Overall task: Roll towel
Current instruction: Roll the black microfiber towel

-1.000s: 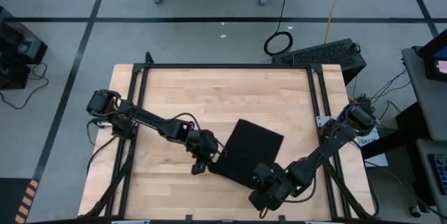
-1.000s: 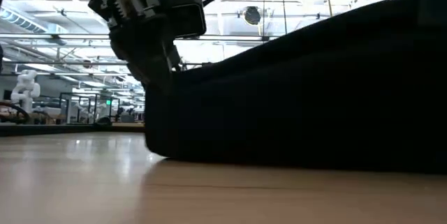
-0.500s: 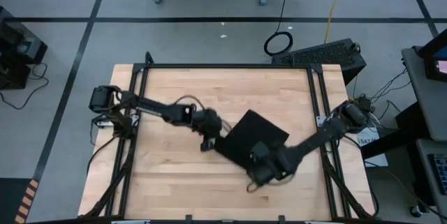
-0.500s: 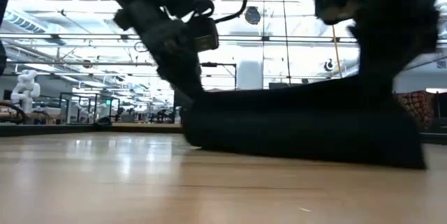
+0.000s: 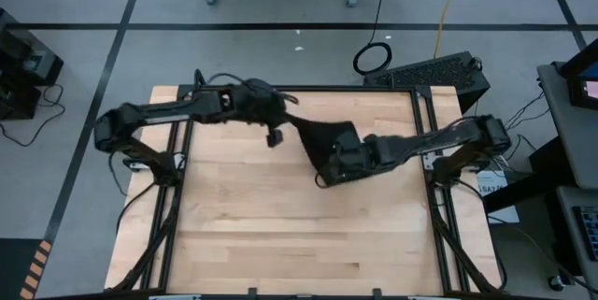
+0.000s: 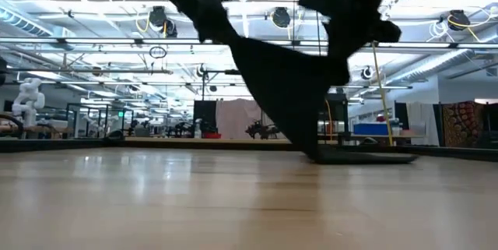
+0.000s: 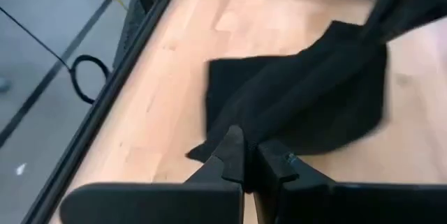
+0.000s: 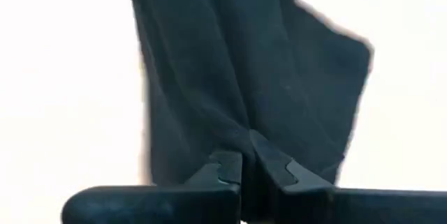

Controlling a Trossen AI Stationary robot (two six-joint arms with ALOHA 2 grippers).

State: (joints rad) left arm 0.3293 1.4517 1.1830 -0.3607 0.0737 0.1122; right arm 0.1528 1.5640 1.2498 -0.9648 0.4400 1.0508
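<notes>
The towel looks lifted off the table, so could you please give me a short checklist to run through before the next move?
1. Left gripper shut on the towel: ok.
2. Right gripper shut on the towel: ok.
3. Towel lying flat for rolling: not ok, it hangs between the grippers, one end low at the wooden tabletop.
4. White tag located: cannot tell.
5. Bare tabletop in front for laying it down: ok.

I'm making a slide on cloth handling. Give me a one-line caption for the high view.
Both grippers, left and right, pinch the black towel and lift it over the wooden table.
</notes>
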